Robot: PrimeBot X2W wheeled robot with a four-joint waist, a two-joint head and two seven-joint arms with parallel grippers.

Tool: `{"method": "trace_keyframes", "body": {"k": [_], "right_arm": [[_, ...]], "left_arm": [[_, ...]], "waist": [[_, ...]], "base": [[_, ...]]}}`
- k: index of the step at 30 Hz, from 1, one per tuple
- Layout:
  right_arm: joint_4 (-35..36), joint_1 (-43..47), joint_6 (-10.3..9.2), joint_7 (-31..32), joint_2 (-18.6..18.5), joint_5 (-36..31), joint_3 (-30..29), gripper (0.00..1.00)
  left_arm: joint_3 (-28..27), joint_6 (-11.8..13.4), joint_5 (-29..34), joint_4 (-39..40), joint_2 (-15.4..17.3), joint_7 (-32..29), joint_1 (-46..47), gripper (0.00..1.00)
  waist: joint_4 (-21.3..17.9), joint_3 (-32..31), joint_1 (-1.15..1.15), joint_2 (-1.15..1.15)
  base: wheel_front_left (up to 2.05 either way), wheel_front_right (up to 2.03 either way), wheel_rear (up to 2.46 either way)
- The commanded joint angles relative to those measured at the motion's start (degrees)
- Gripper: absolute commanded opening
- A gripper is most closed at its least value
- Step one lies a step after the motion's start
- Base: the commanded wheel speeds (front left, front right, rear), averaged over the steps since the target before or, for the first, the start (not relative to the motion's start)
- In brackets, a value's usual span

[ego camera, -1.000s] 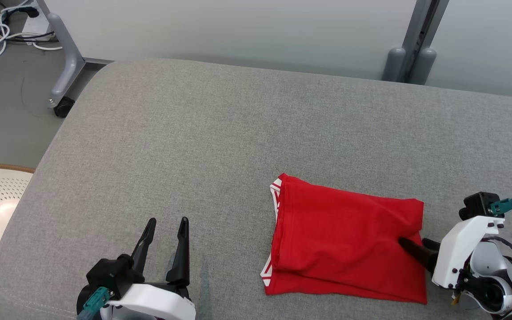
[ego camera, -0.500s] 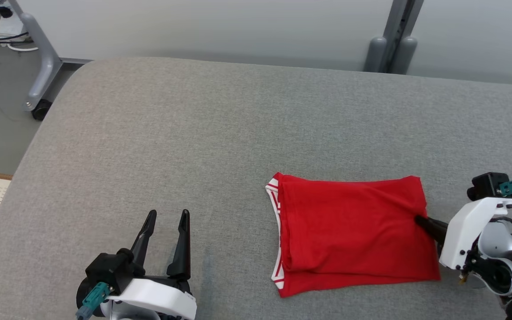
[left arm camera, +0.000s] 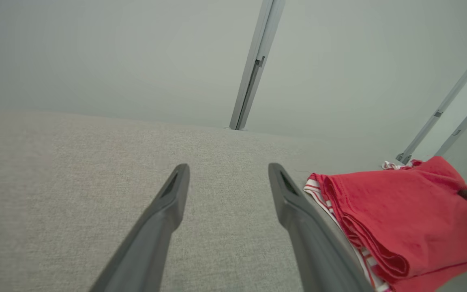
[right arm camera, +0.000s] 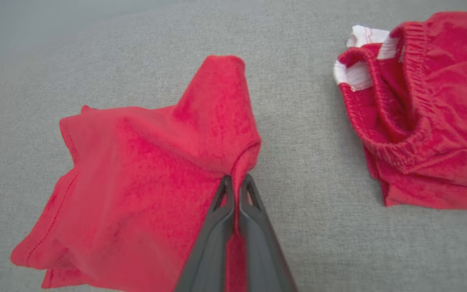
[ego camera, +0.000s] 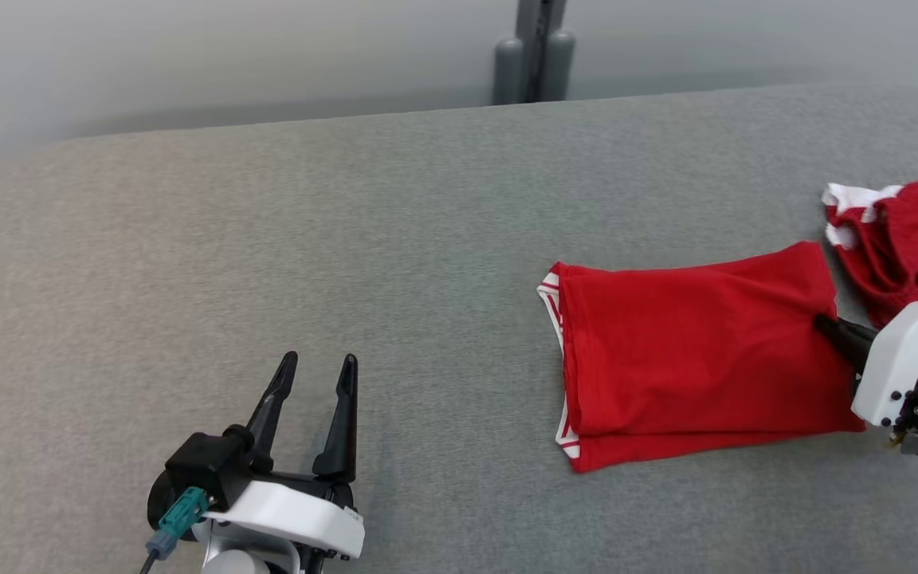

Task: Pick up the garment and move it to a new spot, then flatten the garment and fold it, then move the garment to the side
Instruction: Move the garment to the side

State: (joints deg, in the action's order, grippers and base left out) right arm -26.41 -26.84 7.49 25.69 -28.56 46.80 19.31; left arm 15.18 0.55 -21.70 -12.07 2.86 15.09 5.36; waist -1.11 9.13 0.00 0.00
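A folded red garment with white-striped trim lies on the grey cushioned surface, right of centre. My right gripper is shut on its right edge. In the right wrist view the fingers pinch the red garment at the right gripper, with the cloth lifted into a small peak there. My left gripper stands open at the lower left, well apart from the cloth, nothing between its fingers. The left wrist view has the left gripper open and the garment to its right.
A second red piece of clothing with a white waistband lies bunched at the far right, close to my right wrist; it appears as red clothing in the right wrist view. A grey post stands behind the surface's far edge.
The head camera has swung right, bringing the second red piece into view. My right gripper has closed on the garment's right edge and pulled it rightward. The left gripper stayed open.
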Motion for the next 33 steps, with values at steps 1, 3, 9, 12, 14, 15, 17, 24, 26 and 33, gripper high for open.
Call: {"method": "trace_keyframes", "body": {"k": [1, 3, 9, 12, 14, 15, 17, 24, 26, 33], "right_arm": [[0.28, -0.74, 0.02, -0.17, -0.19, -0.14, -0.07, 0.0], [0.68, -1.38, 0.02, -0.45, 0.1, -0.53, -0.13, 0.0], [0.78, -3.66, 0.02, -1.84, 1.47, -1.47, 0.57, 0.0], [0.45, -4.74, 0.02, -2.38, 2.03, -1.57, 1.05, 0.0], [0.32, -5.49, 0.02, -2.7, 2.34, -1.52, 1.39, 0.0], [0.22, -5.9, 0.02, -2.79, 2.33, -1.57, 1.57, 0.0], [0.06, -6.69, 0.02, -2.93, 2.15, -1.5, 1.84, 0.0], [-1.12, -10.17, 0.02, -2.02, 0.8, -1.87, 1.59, 0.0], [-2.59, -12.66, 0.02, -1.3, 0.12, -2.86, 0.54, 0.0], [-8.52, -18.82, 0.02, -0.52, 0.04, -6.9, -1.93, 0.0]], "left_arm": [[-0.2, -0.08, 0.19, 0.01, 0.19, 0.09, 1.04, 1.0], [-0.03, -0.24, 0.51, -0.15, 0.19, 0.09, 1.7, 1.0], [0.31, -0.73, 1.44, -0.82, 0.29, 0.09, 3.78, 1.0], [0.48, -0.92, 1.66, -1.31, 0.3, 0.09, 4.5, 1.0], [0.61, -0.94, 1.71, -1.52, 0.29, 0.09, 4.83, 1.0], [0.73, -1.02, 1.72, -1.68, 0.29, 0.09, 4.87, 1.0], [0.81, -1.16, 1.56, -2.03, 0.3, 0.09, 4.87, 1.0], [0.39, -0.69, 0.99, -2.08, 0.22, 0.09, 3.86, 1.0], [0.48, -0.78, 0.74, -2.11, 0.2, 0.09, 3.62, 1.0], [0.72, -0.5, 0.4, -1.96, 0.18, 0.09, 3.26, 1.0]], "waist": [[-4.85, 1.4, 0.0, 0.0], [-7.25, 2.02, 0.0, 0.0], [-12.28, 3.84, 0.0, 0.0], [-13.1, 4.2, 0.0, 0.0], [-13.15, 4.29, 0.0, 0.0], [-12.98, 4.28, 0.0, 0.0], [-12.35, 4.13, 0.0, 0.0], [-9.06, 3.08, 0.0, 0.0], [-7.73, 2.83, 0.0, 0.0], [-5.53, 2.68, 0.0, 0.0]], "base": [[0.0, 0.0, 0.0], [0.0, 0.0, 0.0], [0.0, 0.0, 0.0], [0.0, 0.0, 0.0], [0.0, 0.0, 0.0], [0.0, 0.0, 0.0], [0.0, 0.0, 0.0], [0.0, 0.0, 0.0], [0.0, 0.0, 0.0], [0.0, 0.0, 0.0]]}}
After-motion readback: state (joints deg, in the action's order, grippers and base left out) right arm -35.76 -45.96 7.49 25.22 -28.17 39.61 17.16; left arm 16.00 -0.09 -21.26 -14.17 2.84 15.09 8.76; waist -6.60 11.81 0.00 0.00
